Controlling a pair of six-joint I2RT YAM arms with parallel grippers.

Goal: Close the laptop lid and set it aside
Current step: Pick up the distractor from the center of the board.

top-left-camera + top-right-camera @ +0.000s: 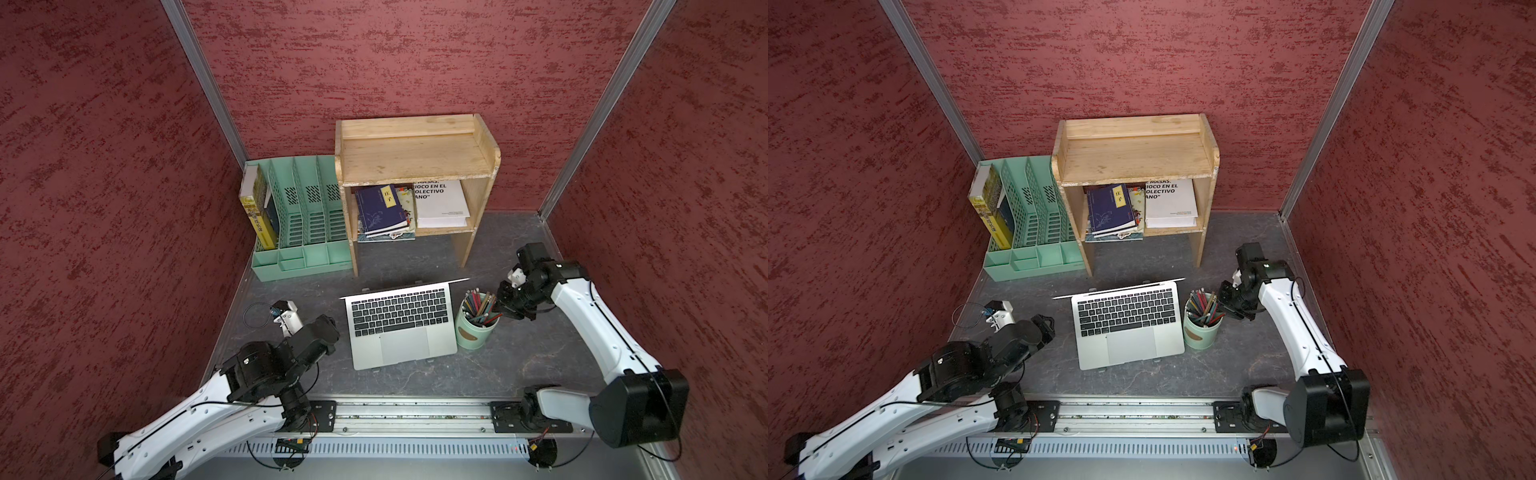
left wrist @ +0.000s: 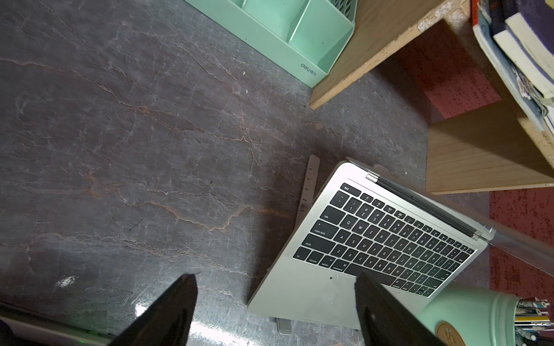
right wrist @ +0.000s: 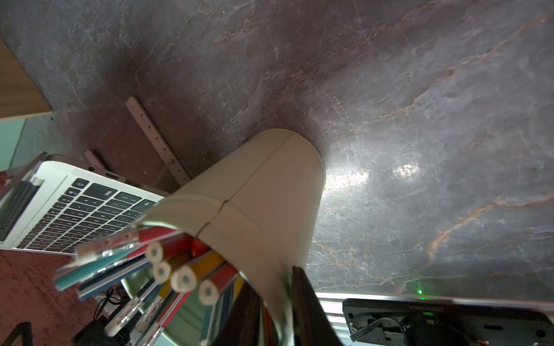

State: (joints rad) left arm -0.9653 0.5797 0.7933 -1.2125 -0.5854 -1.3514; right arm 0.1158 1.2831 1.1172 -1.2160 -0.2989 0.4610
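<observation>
**Lid open, its face hidden**

The left gripper (image 2: 275,277) hangs wide open and empty beside the laptop (image 1: 401,328), which sits mid-table. The right gripper (image 3: 271,280) is closing on the rim of the cup (image 1: 473,336) full of pencils (image 1: 480,305). The laptop lid (image 1: 405,288) stands open, seen only edge-on. Behind, a shelf (image 1: 415,162) holds books (image 1: 382,208).

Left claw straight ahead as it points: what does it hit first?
Likely the laptop, its palm-rest corner lying between the tips of the open left claw; depth unclear, maybe the table first.

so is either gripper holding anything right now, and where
Left gripper is open, empty. Right gripper is still closing on the pencil cup by its wall at the rim, one finger inside, one outside.
</observation>
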